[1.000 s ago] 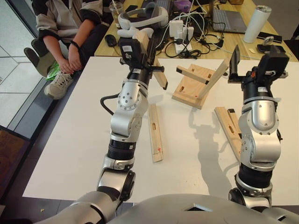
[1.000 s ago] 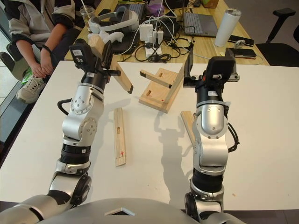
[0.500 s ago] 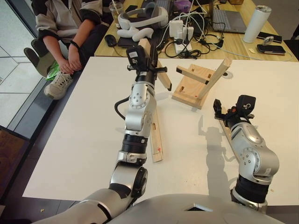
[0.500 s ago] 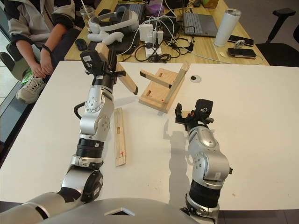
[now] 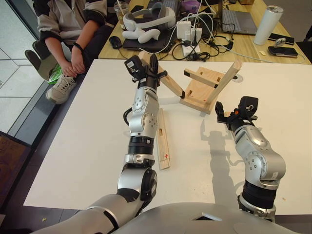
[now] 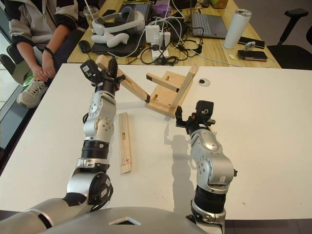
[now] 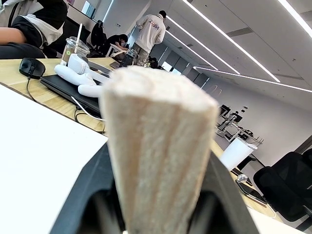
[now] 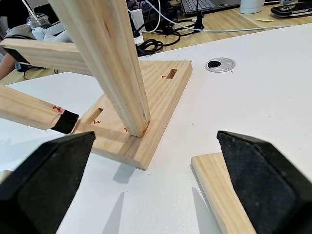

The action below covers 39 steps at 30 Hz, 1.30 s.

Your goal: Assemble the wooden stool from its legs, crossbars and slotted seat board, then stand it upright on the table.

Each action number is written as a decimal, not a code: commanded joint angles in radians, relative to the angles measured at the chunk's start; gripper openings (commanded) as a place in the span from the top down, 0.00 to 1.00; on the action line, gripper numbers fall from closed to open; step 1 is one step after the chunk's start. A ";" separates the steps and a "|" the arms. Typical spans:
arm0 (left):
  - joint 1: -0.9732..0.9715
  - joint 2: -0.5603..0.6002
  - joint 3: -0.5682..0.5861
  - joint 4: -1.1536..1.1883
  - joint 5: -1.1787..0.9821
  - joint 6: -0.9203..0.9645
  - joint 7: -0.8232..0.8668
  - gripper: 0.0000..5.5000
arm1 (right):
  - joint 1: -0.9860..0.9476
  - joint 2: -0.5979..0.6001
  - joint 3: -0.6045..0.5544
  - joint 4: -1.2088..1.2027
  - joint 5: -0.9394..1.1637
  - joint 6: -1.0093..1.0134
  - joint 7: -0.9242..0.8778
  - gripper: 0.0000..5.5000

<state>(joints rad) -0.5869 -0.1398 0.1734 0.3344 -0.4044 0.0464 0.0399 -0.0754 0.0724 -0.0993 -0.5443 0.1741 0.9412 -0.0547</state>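
Right wrist view: right gripper [image 8: 156, 195] gapes wide, empty; left gripper [image 6: 108, 73] clamps the leg [image 6: 132, 88]. Square its seemingly unseated tip to a seat board [image 8: 161, 92] slot.

A red 4 is handwritten near one end of the wooden bar [image 5: 162, 139] lying on the table.

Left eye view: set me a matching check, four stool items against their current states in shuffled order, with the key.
Things:
1. held leg
2. seat board
3. loose leg
4. right gripper

States:
A. open, low over the table, beside the board
B. lying flat on the table, red mark near one end
C. tilted, clamped in the left gripper, dark tip by the board
D. on the table, with a standing leg in a slot

Pairs: 1-C, 2-D, 3-B, 4-A
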 commanded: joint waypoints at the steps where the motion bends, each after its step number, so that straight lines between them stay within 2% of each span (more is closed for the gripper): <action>1: -0.069 -0.051 -0.014 0.013 -0.009 -0.028 -0.023 0.82 | 0.003 -0.001 0.007 0.005 0.010 -0.004 0.006 0.16; 9: -0.108 -0.066 -0.028 0.093 -0.011 -0.072 -0.052 0.82 | 0.028 0.002 0.037 0.000 0.039 -0.038 0.052 0.16; 12: -0.124 -0.059 -0.037 0.125 -0.004 -0.086 -0.067 0.82 | 0.095 -0.081 0.115 -0.071 0.120 -0.145 0.247 0.16; 15: -0.141 -0.048 -0.029 0.156 -0.010 -0.108 -0.072 0.82 | 0.148 -0.198 0.106 -0.154 0.253 -0.146 0.443 0.16; 18: -0.154 -0.048 -0.020 0.186 -0.018 -0.126 -0.071 0.82 | 0.155 -0.265 0.099 -0.159 0.304 -0.150 0.512 0.16; 25: -0.163 -0.045 -0.019 0.254 -0.020 -0.155 -0.099 0.82 | 0.190 -0.334 0.128 -0.181 0.396 -0.148 0.577 0.16; 28: -0.171 -0.043 -0.024 0.269 -0.020 -0.157 -0.121 0.82 | 0.216 -0.360 0.146 -0.166 0.351 -0.225 0.582 0.16; 34: -0.187 -0.012 -0.079 0.319 0.050 -0.186 -0.189 0.82 | 0.226 -0.279 0.209 -0.150 0.294 -0.382 0.504 0.16; 39: -0.197 0.035 -0.090 0.352 0.103 -0.219 -0.233 0.82 | 0.220 -0.286 0.193 -0.154 0.397 -0.361 0.523 0.16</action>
<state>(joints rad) -0.7396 -0.1118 0.0790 0.6686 -0.3132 -0.1642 -0.1809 0.1521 -0.2056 0.1076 -0.6986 0.5374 0.5614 0.4667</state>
